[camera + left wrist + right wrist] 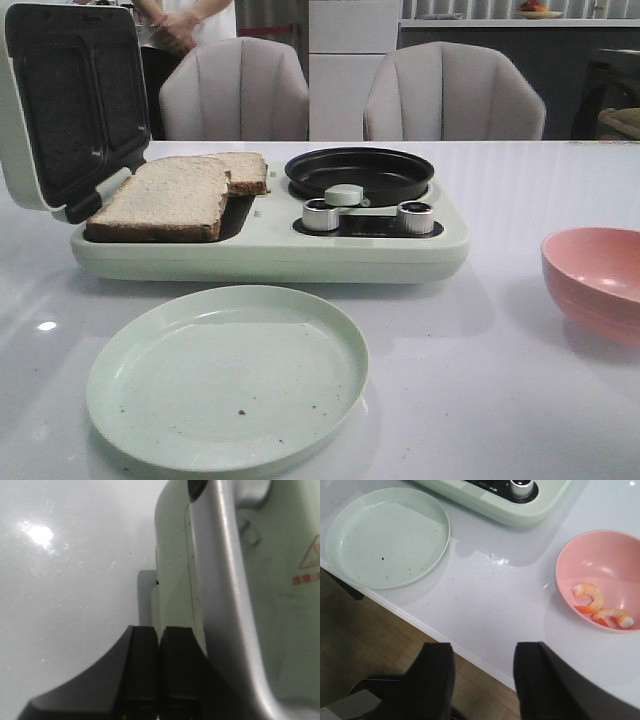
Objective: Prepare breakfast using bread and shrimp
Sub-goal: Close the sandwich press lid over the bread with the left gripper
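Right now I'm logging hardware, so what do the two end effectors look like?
Left end effector: black, flat-faced, squared fingers. Right end effector: the same matte black, two broad blocky fingers. No markings, cables or sleeves show in either wrist view.

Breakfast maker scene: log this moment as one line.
bread: two slices on open sandwich plate | shrimp: two in pink bowl | plate: empty | left gripper: shut | right gripper: open

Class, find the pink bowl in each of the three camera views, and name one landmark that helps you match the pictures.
Front view: the pink bowl sits at the right edge, partly cut off, right of the green plate.
Left wrist view: not in it.
Right wrist view: the bowl is at the right, holding two shrimp.
Shared landmark: the green plate, in the front and right wrist views.
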Robot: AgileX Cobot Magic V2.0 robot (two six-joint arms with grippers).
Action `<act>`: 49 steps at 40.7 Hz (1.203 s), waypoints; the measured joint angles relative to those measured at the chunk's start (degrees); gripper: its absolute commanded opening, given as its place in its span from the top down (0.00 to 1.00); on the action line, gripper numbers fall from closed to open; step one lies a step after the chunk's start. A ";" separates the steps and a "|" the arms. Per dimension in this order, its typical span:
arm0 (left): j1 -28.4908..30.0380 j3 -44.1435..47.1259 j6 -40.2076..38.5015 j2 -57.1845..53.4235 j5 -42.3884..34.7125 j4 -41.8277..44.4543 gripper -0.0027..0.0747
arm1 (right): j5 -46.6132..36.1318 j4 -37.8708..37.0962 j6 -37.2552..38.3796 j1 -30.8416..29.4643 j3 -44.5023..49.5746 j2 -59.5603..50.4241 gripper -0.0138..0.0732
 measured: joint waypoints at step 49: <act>-27.96 28.30 9.53 -30.85 -7.24 4.45 0.83 | 0.00 0.00 0.00 0.00 0.00 0.00 0.38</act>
